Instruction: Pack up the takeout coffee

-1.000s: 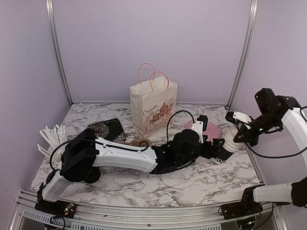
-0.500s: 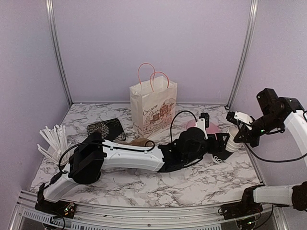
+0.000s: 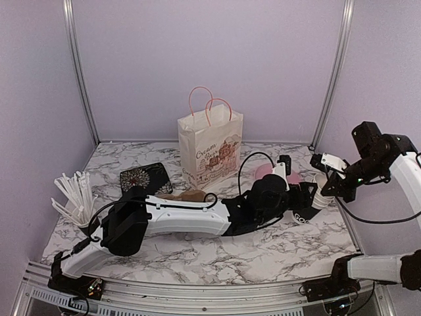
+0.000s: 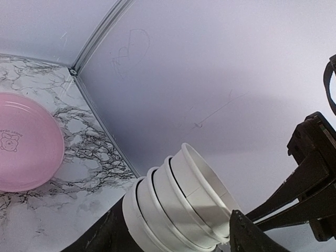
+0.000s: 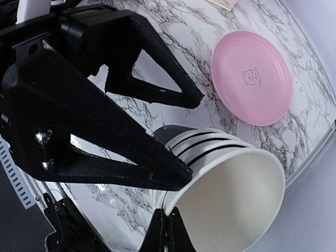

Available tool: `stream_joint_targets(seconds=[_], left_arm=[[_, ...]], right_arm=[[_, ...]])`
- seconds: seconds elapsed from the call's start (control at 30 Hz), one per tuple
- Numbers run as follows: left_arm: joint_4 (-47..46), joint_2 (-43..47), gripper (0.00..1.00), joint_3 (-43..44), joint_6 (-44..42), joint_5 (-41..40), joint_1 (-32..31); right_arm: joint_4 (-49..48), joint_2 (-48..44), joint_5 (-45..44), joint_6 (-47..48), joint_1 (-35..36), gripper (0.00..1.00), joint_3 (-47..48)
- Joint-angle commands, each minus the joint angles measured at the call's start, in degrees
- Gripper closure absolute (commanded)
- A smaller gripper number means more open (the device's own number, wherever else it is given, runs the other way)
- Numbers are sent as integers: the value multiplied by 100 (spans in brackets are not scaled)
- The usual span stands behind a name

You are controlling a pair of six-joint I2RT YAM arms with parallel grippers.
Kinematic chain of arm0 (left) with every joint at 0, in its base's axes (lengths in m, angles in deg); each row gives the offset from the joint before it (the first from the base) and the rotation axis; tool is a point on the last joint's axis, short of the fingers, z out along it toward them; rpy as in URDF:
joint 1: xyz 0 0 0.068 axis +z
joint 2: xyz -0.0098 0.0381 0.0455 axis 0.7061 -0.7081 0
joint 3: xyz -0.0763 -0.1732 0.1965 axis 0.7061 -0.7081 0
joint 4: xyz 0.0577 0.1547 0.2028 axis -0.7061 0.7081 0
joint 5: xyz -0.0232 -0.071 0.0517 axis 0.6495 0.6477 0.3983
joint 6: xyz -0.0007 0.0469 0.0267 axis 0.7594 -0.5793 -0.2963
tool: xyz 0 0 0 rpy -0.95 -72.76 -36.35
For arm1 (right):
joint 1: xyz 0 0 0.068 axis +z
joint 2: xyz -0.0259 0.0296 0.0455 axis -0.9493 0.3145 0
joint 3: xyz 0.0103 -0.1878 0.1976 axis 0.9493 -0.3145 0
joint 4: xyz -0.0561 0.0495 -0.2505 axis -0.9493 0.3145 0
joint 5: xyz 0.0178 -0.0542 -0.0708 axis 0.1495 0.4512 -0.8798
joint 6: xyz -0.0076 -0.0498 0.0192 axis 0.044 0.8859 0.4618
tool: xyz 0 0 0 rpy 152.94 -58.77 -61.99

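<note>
A nested stack of black takeout coffee cups [image 3: 316,197] with white insides lies on its side between my two grippers at the right of the table. My left gripper [image 3: 302,203] is closing on the stack's black lower end; its fingers flank the cups in the left wrist view [image 4: 176,231]. The cups [image 4: 184,199] show several white rims there. My right gripper [image 3: 327,191] pinches the rim of the outermost cup [image 5: 231,194]; in the right wrist view the gripper [image 5: 168,231] has its fingers closed on that rim. No lids are in view.
A pink plate [image 3: 289,175] lies just behind the cups, also in the wrist views [image 4: 26,142] [image 5: 252,76]. A white paper bag [image 3: 209,148] with pink handles stands at the back centre. White straws [image 3: 74,194] stand far left, a black patterned pouch [image 3: 146,178] nearby.
My left arm has reached further right, moving along the cup stack toward the right gripper. The right gripper has barely moved and now sits on the outer cup's rim.
</note>
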Motion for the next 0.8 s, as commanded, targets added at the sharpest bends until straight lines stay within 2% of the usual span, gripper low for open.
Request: stream_joint_targets(seconds=[0.0, 0.33, 0.77], left_arm=[[341, -336, 27, 236, 40, -128, 43], [489, -542, 28, 355, 105, -184, 124], [689, -509, 28, 336, 32, -281, 161]], right_arm=[[43, -93, 361, 135, 85, 100, 261], [45, -11, 501, 93, 82, 100, 433], [15, 106, 11, 58, 79, 100, 593]])
